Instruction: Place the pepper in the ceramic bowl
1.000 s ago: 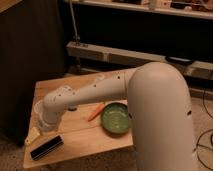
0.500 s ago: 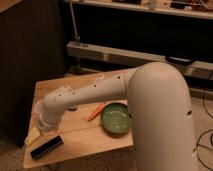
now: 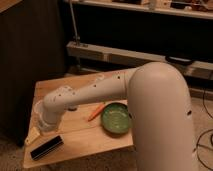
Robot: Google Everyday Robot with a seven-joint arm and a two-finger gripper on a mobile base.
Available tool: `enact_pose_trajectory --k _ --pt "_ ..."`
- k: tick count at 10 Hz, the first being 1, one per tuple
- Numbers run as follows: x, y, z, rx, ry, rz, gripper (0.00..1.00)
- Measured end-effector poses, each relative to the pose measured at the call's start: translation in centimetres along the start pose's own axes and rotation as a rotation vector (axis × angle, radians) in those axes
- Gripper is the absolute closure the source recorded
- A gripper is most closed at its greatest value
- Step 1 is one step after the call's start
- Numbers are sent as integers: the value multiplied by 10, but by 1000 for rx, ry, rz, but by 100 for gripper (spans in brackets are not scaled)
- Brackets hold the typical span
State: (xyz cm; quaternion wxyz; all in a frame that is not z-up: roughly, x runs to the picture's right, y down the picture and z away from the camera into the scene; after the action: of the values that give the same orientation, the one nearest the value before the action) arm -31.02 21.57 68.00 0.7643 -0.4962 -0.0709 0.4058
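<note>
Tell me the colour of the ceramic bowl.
The ceramic bowl is green, camera view; the gripper is over the table's left end.

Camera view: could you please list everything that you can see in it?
Table: one, light wood, centre-left.
Bowl: one, green, on the table's right front.
Pepper: one, orange-red, on the table beside the bowl's left rim.
Block: one, black, flat at the table's front-left corner.
Cup: one, whitish, at the table's left edge, partly behind the arm.
Shelf: one, pale, against the dark background behind the table.
Arm: one, white, reaching from the right across the table.
Gripper: one, at the arm's left end, over the table's front-left part.
</note>
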Motion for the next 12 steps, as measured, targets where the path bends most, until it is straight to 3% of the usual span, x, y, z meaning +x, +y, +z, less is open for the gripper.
enact_pose_trajectory --k 8,9,12 --pt "0 0 -1 2 -1 1 20" --pt "0 -1 -6 18 -6 13 20" --pt "-11 -14 -57 129 -27 86 20"
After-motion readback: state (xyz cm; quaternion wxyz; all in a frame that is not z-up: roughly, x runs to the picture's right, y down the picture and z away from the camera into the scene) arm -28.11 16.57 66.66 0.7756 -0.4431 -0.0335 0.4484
